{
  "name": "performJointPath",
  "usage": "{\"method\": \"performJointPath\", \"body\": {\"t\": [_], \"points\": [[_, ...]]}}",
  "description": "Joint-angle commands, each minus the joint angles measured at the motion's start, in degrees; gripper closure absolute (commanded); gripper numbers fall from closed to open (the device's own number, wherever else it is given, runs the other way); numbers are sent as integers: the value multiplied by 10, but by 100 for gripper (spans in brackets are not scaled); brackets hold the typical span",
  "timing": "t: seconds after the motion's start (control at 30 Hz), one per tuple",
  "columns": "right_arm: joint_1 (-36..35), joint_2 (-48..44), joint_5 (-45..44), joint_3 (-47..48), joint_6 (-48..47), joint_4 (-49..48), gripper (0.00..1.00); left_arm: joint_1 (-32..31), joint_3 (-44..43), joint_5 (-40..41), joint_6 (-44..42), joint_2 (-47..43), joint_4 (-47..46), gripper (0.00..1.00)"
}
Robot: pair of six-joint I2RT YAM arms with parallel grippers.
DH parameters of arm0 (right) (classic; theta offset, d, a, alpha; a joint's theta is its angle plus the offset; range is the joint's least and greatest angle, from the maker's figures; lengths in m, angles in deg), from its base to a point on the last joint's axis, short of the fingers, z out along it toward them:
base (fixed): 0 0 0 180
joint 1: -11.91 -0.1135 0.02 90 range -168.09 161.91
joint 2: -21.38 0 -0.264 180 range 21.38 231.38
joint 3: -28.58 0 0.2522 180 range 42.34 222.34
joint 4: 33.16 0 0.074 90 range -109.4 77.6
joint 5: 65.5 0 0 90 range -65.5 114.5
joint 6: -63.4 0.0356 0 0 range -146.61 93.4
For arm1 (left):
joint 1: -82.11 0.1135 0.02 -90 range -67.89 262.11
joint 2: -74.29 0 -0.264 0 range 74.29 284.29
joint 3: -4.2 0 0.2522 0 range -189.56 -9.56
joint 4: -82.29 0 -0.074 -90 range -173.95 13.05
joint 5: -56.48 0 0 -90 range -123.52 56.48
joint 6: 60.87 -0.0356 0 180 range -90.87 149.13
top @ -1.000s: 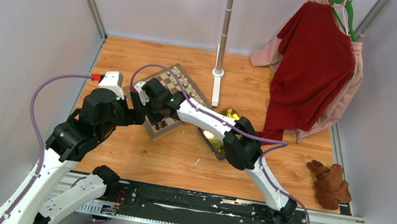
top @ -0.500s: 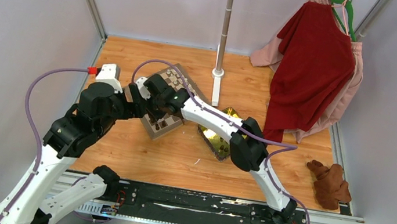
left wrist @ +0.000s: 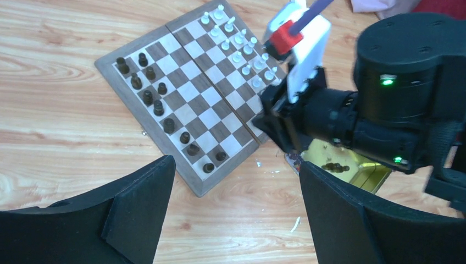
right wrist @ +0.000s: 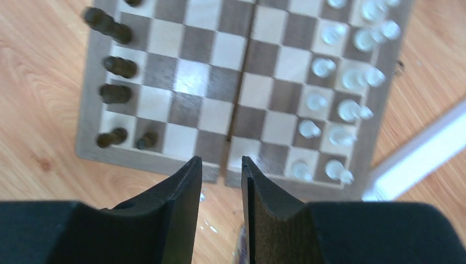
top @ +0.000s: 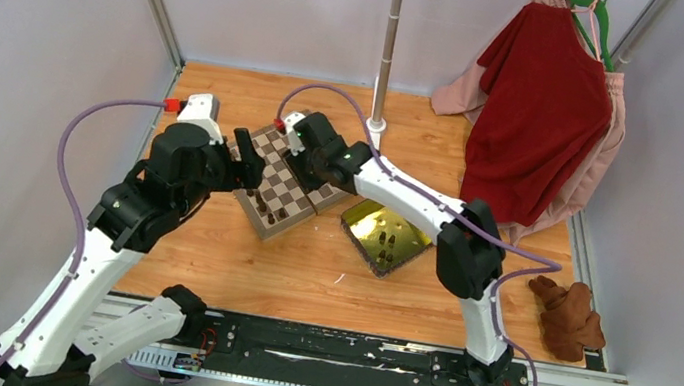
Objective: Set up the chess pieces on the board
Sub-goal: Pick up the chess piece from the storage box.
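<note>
Orange wood counter point(top: 307, 269) boxed in pale grey walls, metal pole point(top: 389, 48) at the back, red clothes point(top: 536, 109) hanging at the right. On it, skewed, the board point(top: 294, 181) — dark chess pieces point(left wrist: 159, 107) along one edge, white along the opposite. Beside the board, left gripper point(left wrist: 236, 165) spread wide, empty; over its edge, right gripper point(right wrist: 220, 160) barely parted — empty too.

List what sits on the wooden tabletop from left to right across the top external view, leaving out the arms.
board → yellow tray → red shirt on its hanger → brown cloth. The pole is left out because it stands behind the board and the tray.
</note>
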Motion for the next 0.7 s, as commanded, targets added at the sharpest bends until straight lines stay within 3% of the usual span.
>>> {"method": "performJointPath", "body": {"t": [0.0, 0.67], "points": [[28, -66, -37, -71, 32, -24, 63, -4, 18, -40, 9, 29, -27, 11], [101, -294, -92, -326, 67, -11, 64, -6, 55, -201, -38, 188, -106, 13]]}}
